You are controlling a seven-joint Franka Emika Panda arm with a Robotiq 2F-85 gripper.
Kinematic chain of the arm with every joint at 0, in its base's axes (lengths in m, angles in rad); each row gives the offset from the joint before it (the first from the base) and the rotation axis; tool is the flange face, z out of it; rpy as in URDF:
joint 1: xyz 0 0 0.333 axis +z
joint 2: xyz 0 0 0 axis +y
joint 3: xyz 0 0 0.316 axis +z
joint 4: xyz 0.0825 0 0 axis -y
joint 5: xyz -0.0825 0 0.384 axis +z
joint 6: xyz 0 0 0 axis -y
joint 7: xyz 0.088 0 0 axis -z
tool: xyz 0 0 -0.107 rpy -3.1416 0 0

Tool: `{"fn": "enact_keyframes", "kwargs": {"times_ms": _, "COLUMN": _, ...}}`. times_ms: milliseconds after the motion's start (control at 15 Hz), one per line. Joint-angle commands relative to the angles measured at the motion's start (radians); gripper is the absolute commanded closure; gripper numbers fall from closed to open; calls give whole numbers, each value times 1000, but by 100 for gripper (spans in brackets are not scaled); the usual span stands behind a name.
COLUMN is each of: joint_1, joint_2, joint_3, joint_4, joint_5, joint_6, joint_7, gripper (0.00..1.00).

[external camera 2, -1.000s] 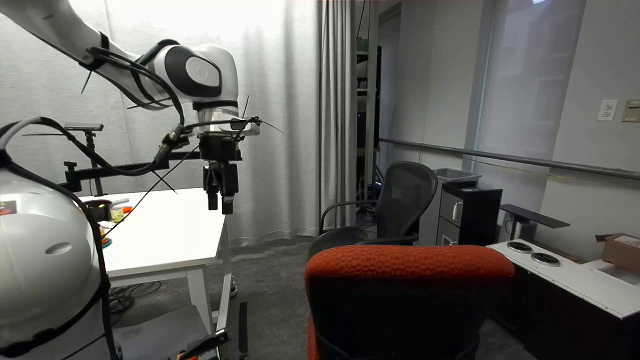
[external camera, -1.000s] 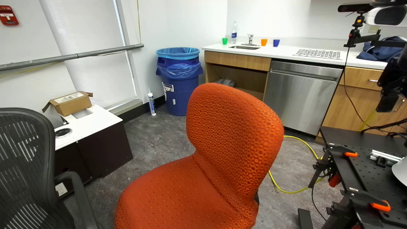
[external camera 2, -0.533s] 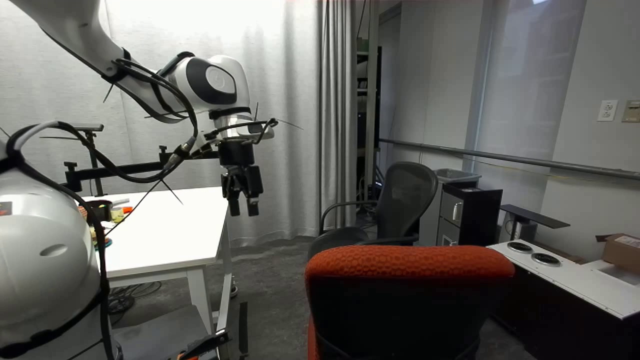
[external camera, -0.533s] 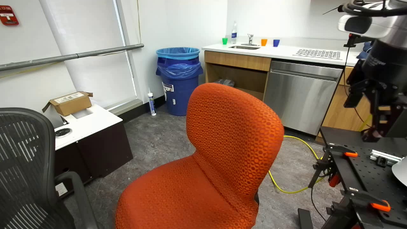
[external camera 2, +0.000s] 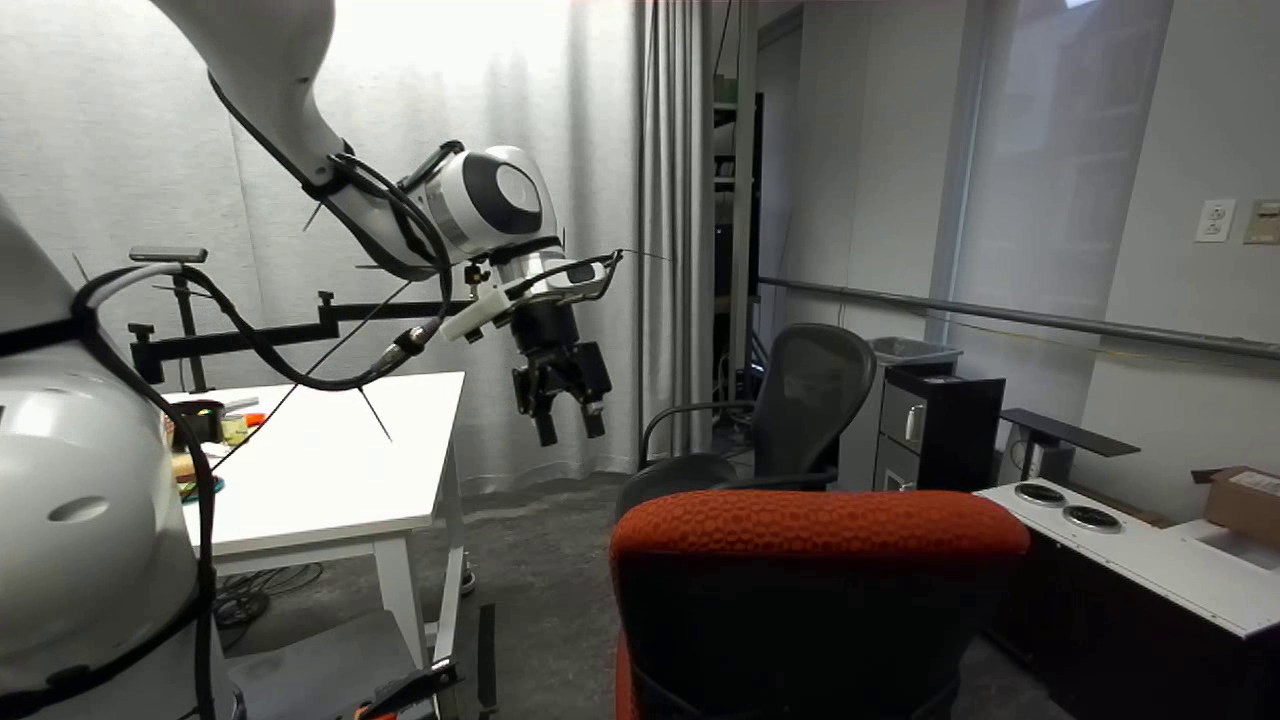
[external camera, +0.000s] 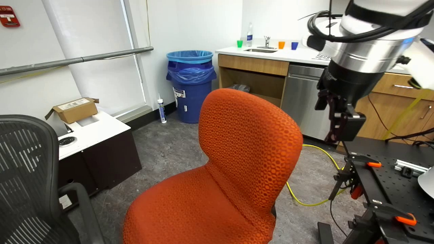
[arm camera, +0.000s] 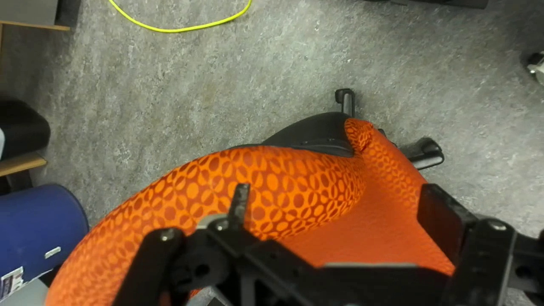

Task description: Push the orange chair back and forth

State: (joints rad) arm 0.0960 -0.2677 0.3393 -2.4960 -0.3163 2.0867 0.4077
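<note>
The orange chair (external camera: 249,142) stands in the middle of an exterior view, its backrest turned toward the robot side. In an exterior view only the orange top of its backrest (external camera 2: 820,525) and its black rear show. My gripper (external camera: 339,135) hangs in the air to the right of the backrest. It also shows in an exterior view (external camera 2: 571,430), left of the chair and above its top edge, fingers apart and pointing down. In the wrist view the gripper (arm camera: 333,199) is open with nothing between the fingers, and the chair (arm camera: 276,187) lies below it. I see no contact.
A black mesh chair (external camera: 27,176) stands beyond the orange chair. A white-topped cabinet (external camera: 101,130) and blue bin (external camera: 190,91) stand near the wall. A black robot table (external camera: 390,189) is at right; a yellow cable (external camera: 315,204) lies on the floor. A white table (external camera 2: 330,480) stands behind the arm.
My gripper has moved down and toward the orange chair, leftward in an exterior view and rightward in the opposite picture. Its fingers are still wide apart. The chair has not moved.
</note>
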Motion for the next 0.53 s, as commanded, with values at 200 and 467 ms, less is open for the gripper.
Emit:
{"fn": "enact_keyframes", "kwargs": {"times_ms": 200, "joint_1": -6, "joint_2": 226, "joint_3": -65, "joint_4": 172, "joint_5": -228, "joint_6": -1, "joint_7": 11, "gripper": 0}}
{"fn": "enact_keyframes", "kwargs": {"times_ms": 467, "joint_1": 19, "joint_2": 312, "joint_3": -104, "joint_4": 252, "joint_5": -369, "joint_6": -8, "joint_7": 9, "gripper": 0}}
